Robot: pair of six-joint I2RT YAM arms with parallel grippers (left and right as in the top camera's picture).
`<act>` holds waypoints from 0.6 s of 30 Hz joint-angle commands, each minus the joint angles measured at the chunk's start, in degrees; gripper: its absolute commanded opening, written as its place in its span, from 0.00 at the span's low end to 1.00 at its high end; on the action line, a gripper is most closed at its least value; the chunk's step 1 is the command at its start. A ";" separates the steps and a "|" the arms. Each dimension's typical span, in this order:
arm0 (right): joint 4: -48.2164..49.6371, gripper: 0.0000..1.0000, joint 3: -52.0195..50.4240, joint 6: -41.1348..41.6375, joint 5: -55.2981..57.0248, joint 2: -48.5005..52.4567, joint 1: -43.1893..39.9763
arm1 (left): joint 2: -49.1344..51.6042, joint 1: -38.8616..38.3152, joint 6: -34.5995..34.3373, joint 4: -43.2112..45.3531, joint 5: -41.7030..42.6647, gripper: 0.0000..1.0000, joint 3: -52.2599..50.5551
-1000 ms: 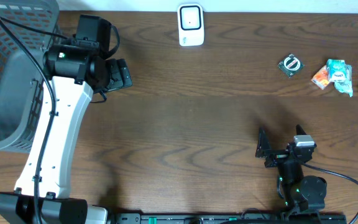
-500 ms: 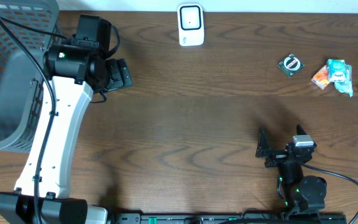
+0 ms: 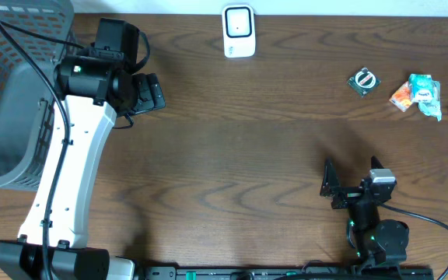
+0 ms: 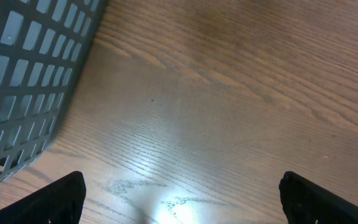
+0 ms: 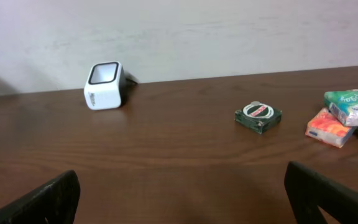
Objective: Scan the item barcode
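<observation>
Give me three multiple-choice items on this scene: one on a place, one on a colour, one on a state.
1. Where does the white scanner stand?
A. At the far edge of the table
B. At the near edge, by the arm bases
C. In the middle of the table

2. What colour is the basket?
A. Red
B. Grey
C. Yellow

3. How do the left fingers and right fingers stand?
A. Shut on the scanner
B. Shut, empty
C. Open, holding nothing

Answers:
1 A, it stands by the back edge.
2 B, its mesh wall is grey.
3 C, each wrist view shows the fingers wide apart with nothing gripped.
</observation>
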 commanded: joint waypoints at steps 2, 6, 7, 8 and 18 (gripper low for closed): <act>-0.50 0.99 -0.09 -5.22 0.42 -0.37 -0.35 | -0.39 0.15 0.57 -0.17 -0.74 0.98 0.52; -0.61 0.99 -0.09 -6.40 0.46 -0.37 -0.35 | -0.39 0.15 0.57 -0.17 -0.74 0.98 0.52; -0.61 0.99 -0.09 -6.36 0.46 -0.37 -0.35 | -0.39 0.15 0.55 -0.17 -0.74 0.98 0.52; -0.61 0.99 -0.09 -6.36 0.46 -0.37 -0.35 | -0.39 0.15 0.57 -0.17 -0.74 0.98 0.52; -0.61 0.99 -0.09 -6.36 0.57 -0.37 -0.33 | -0.39 0.15 0.57 -0.17 -0.74 0.98 0.52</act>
